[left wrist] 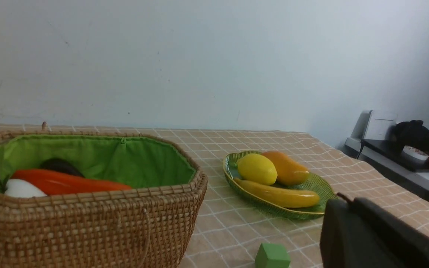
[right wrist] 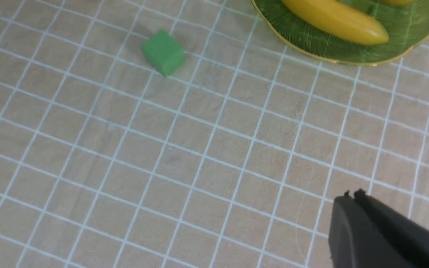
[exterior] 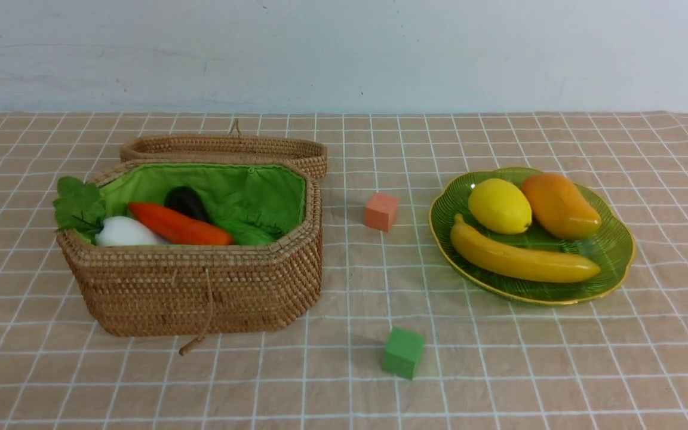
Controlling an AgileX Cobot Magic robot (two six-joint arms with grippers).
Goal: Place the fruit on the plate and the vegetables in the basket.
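Front view: the right pincer is sitting out of frame, the left one's tip just showing in the bottom left corner; the basket [exterior: 200,280] is hiding most of the gourd. Left wrist: the left pincer [left wrist: 345,201], pressed together and empty, is moving through the air. Right wrist: the right pincer [right wrist: 352,195], closed and empty, is hovering short of the banana [right wrist: 333,20], whose far end is being cut off.

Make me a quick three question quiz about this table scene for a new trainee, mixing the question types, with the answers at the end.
1. True or false: the banana lies on the plate with the lemon and mango.
2. Which cube sits nearer the robot? A. the orange cube B. the green cube
3. Fill in: the basket has its lid ____, with the radish, pepper and eggplant showing inside.

Key
1. True.
2. B.
3. Open, folded back behind the basket.
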